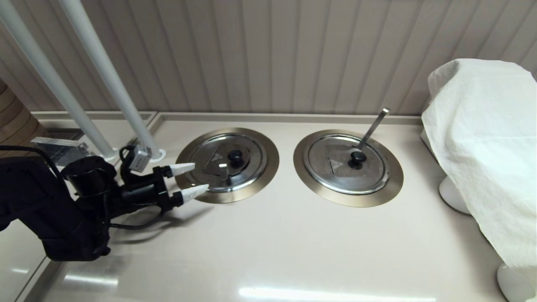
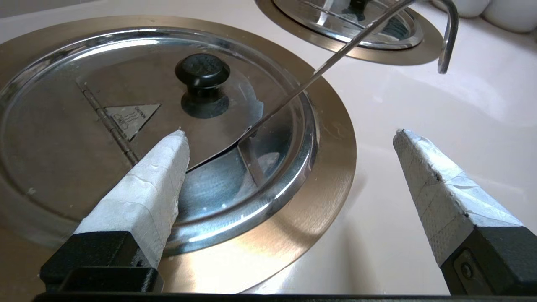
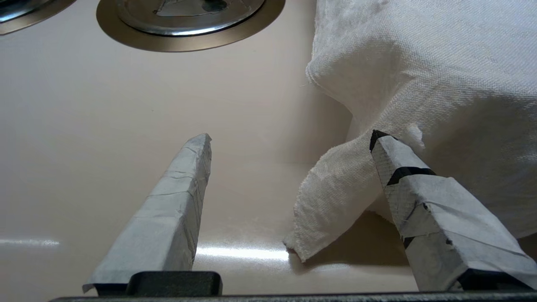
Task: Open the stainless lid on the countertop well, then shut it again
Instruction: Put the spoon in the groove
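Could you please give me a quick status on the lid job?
Left gripper open at the stainless lid edge, touching nothing. Right gripper open beside white cloth. Lid shut on countertop well, ladle handle protruding.

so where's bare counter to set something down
Bare counter runs along the front, below both wells. The narrow strip between the rings is tight. Left is crowded by the left claw, right by the white cloth.

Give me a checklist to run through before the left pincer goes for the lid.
1. Left pincer open: ok.
2. Lid down in its ring: ok.
3. Knob uncovered: ok.
4. Left pincer lined up on the knob: not ok, it is at the ring's edge.
5. Ladle handle clear of the approach: cannot tell.
6. Right pincer away, beside the white cloth: ok.
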Robot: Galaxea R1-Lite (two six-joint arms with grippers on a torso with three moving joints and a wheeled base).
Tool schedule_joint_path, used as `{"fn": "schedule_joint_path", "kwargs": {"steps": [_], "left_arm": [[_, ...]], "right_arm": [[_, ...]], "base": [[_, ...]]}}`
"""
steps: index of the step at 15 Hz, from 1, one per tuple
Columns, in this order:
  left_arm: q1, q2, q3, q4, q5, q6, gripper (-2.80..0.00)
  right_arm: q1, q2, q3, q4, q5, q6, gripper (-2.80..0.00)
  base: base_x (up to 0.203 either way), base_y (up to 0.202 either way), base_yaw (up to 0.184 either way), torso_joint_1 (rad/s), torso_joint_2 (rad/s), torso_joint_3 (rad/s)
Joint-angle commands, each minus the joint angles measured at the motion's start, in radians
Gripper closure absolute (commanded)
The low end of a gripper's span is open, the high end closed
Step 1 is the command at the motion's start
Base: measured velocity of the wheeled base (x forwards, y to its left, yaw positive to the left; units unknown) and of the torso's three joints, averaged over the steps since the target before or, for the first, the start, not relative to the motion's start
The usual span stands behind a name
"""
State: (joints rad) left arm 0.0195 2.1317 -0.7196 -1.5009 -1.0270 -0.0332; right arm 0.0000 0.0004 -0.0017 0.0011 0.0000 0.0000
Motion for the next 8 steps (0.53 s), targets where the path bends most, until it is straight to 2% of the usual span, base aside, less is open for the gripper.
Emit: {"fn": "schedule_joint_path", "kwargs": {"steps": [1,4,8], "left_arm": [[-0.06,0.006,-0.021,-0.008,0.025,0.001,-2.8],[-0.088,0.031,-0.104,0.022,0.036,0.004,-2.8],[-0.098,0.025,-0.208,0.136,0.04,0.004,-2.8]], "right_arm": [[0.0,0.0,0.0,-0.001,0.0,-0.002,-2.8],[0.0,0.0,0.0,-0.001,0.0,0.0,-2.8],[0.0,0.0,0.0,-0.001,0.0,-0.001,-2.8]], "base": [[0.0,0.0,0.0,0.0,0.0,0.0],[0.0,0.0,0.0,0.0,0.0,0.0],[0.0,0.0,0.0,0.0,0.0,0.0]]}}
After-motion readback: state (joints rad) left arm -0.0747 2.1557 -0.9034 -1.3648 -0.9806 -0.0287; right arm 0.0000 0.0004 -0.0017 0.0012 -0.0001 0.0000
